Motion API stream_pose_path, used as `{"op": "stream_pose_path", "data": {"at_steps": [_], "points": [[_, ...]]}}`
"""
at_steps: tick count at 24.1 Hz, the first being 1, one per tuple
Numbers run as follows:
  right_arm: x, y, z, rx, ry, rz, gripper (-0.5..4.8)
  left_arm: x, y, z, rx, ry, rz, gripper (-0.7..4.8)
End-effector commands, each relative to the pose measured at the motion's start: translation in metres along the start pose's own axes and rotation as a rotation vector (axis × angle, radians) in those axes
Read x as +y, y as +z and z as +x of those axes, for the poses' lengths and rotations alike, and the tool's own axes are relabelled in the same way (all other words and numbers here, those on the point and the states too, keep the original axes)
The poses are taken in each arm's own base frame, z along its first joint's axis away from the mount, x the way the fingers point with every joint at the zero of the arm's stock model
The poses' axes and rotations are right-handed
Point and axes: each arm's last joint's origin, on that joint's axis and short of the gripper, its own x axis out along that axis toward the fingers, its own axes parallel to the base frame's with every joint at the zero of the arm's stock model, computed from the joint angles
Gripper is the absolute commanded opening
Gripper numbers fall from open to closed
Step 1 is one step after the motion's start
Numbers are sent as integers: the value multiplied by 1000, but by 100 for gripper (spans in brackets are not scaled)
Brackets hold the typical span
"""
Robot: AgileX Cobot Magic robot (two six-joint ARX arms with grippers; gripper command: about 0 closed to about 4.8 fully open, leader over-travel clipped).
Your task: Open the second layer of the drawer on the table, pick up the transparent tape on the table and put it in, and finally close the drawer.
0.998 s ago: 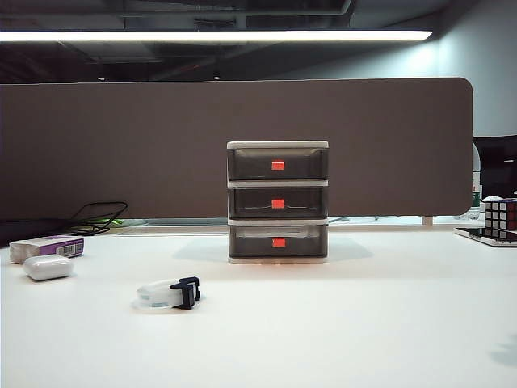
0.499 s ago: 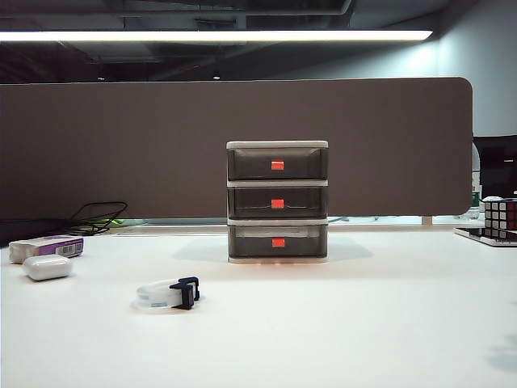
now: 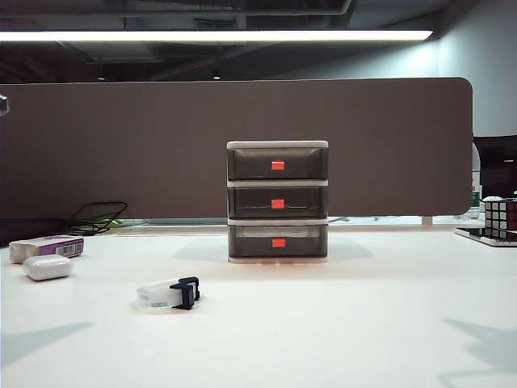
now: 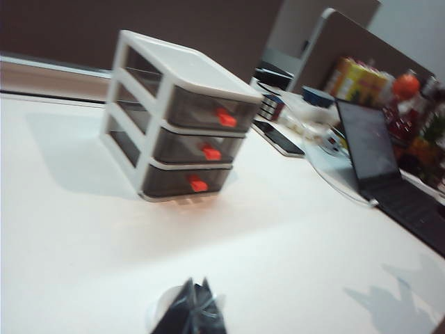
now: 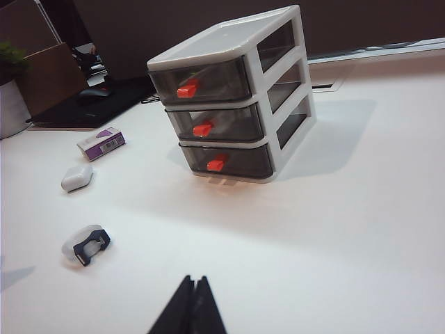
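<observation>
Nothing is done yet: the clear whitish ring of transparent tape (image 3: 167, 293) lies toward the white table's (image 3: 339, 323) left front, the smoky grey three-tier drawer (image 3: 278, 201) mid-table, second layer (image 3: 278, 202) closed. The left gripper (image 4: 192, 309) and right gripper (image 5: 192, 306) hover over the front edge (jaws together, empty).

Brown partition panel (image 3: 121, 145), ceiling strip light (image 3: 214, 35)

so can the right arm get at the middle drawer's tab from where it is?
Probably yes. In the right wrist view the right gripper, shut, hangs above bare table, and the second layer faces it with its red-orange tab exposed. The transparent tape lies off to the side, clear of that path.
</observation>
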Motion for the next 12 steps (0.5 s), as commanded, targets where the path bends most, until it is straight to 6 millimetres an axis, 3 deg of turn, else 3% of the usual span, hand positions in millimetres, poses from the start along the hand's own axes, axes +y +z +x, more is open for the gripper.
{"op": "stream_pose_path", "data": {"at_steps": [1, 6, 12], "points": [[1, 2, 0, -8, 9, 68, -5, -1, 1, 0, -3, -14, -9, -1], [4, 4, -1, -10, 109, 127, -5, -5, 0, 0, 32, -127, -16, -3], [9, 17, -3, -65, 152, 111, -5, -4, 1, 0, 24, -111, -4, -3]]}}
